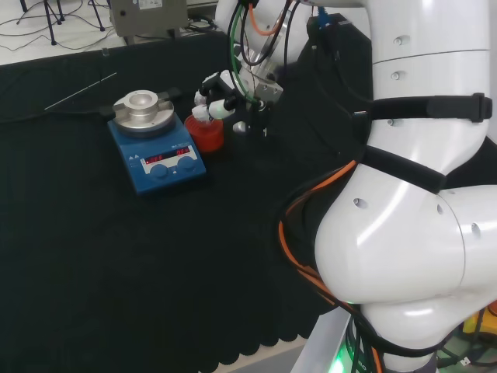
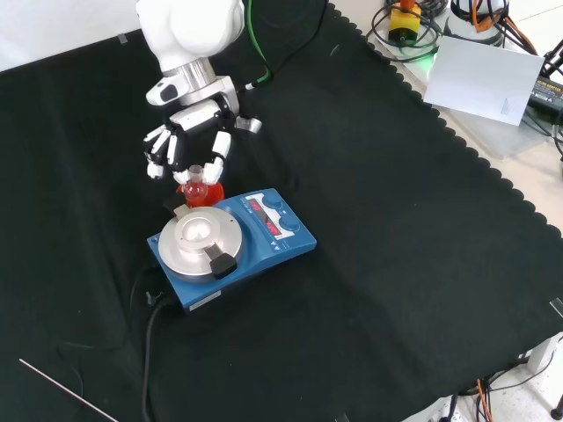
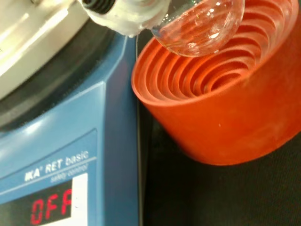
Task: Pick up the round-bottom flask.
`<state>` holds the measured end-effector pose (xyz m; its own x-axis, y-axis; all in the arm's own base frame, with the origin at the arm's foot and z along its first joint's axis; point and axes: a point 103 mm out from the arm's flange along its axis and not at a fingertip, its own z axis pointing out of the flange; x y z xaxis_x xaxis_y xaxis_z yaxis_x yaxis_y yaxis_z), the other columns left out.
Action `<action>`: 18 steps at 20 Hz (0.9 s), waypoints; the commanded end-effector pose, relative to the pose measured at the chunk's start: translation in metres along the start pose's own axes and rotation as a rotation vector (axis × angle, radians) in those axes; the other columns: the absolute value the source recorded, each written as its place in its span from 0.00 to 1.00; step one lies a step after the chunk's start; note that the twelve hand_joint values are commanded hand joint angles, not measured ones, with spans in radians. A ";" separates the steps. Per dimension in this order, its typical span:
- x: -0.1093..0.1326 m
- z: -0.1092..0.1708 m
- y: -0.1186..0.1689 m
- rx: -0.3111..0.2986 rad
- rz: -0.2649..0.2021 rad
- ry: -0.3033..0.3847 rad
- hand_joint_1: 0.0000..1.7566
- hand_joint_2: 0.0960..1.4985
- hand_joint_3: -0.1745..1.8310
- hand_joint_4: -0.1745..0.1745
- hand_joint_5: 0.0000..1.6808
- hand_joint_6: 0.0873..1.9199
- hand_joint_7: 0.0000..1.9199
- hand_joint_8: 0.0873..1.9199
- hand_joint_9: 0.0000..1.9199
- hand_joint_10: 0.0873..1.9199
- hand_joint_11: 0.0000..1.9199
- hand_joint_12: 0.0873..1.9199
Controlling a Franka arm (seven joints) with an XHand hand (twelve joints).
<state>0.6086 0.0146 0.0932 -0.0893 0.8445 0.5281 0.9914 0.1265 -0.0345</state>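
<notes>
While hand (image 2: 189,141) curls round clear glass round-bottom flask (image 3: 200,28), bulb hangs above red ribbed stand (image 3: 221,99).

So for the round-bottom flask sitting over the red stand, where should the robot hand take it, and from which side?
By the neck, from above. The round-bottom flask has a smooth clear bulb hanging above the red ribbed stand, and the blue hotplate stands close beside it. In the front view the robot hand is over the upright neck with fingers curled around it.
</notes>
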 end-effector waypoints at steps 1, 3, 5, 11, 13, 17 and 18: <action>0.009 -0.022 -0.001 0.021 0.008 -0.007 0.61 0.59 0.21 1.00 0.67 0.39 0.21 0.25 0.27 0.28 0.04 0.68; 0.014 -0.031 -0.003 0.016 0.006 -0.011 0.61 0.56 0.25 1.00 0.67 0.39 0.21 0.25 0.27 0.27 0.04 0.68; 0.018 -0.038 -0.007 0.015 0.006 -0.015 0.61 0.55 0.26 1.00 0.68 0.39 0.21 0.25 0.27 0.27 0.04 0.68; 0.030 -0.063 -0.017 0.015 0.011 -0.036 0.61 0.53 0.29 1.00 0.69 0.39 0.22 0.25 0.28 0.27 0.04 0.68; 0.035 -0.070 -0.019 0.012 0.006 -0.038 0.61 0.51 0.31 1.00 0.69 0.39 0.22 0.25 0.28 0.27 0.04 0.68; 0.046 -0.078 -0.021 0.006 0.001 -0.046 0.61 0.51 0.31 1.00 0.69 0.39 0.22 0.25 0.28 0.27 0.04 0.68; 0.048 -0.079 -0.021 0.006 -0.001 -0.046 0.61 0.51 0.32 1.00 0.69 0.39 0.22 0.25 0.28 0.27 0.04 0.68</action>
<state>0.5977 0.0076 0.1767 -0.0960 0.8639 0.4944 0.9913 0.1280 -0.0313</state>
